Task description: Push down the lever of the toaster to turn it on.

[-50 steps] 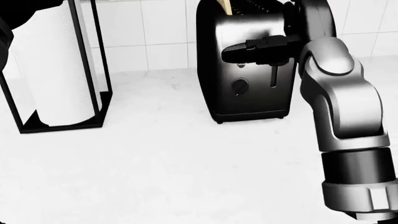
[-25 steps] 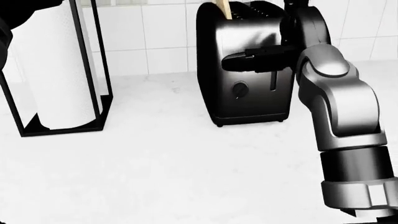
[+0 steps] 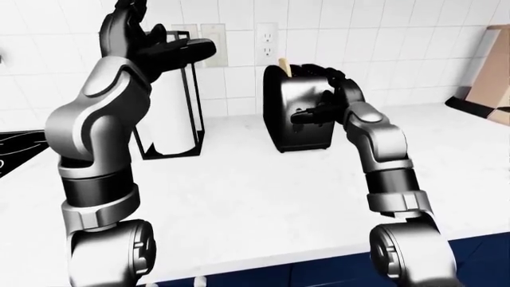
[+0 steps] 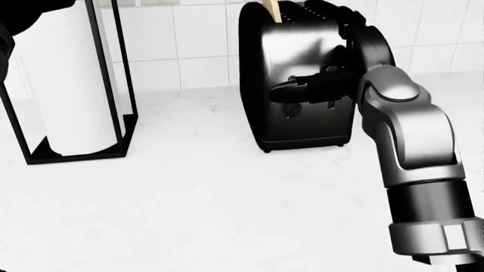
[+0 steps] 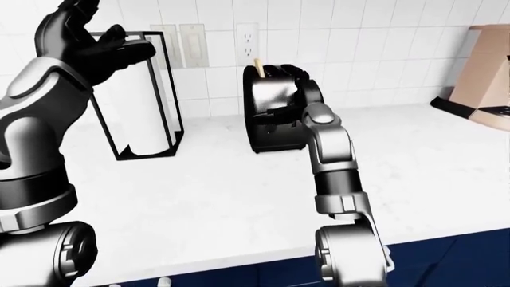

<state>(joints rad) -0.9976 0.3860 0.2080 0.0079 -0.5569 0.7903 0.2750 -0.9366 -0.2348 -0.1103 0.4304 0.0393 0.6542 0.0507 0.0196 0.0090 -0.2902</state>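
While the left hand (image 3: 151, 42) hangs raised and spread, grasping nothing, clear of the work, a paper-towel holder (image 4: 72, 85) stands at the surface's (image 4: 189, 209) far left by the tiled wall. Toaster (image 4: 295, 79) sits against the far edge, toast sticking up. Right hand (image 4: 310, 88) lies across its face, fingers extended on the lever, not clenched, apparently pressing down; lever itself hidden.

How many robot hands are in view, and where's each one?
2. The left hand is raised, fingers open, by the paper towel holder; the right hand is against the toaster.
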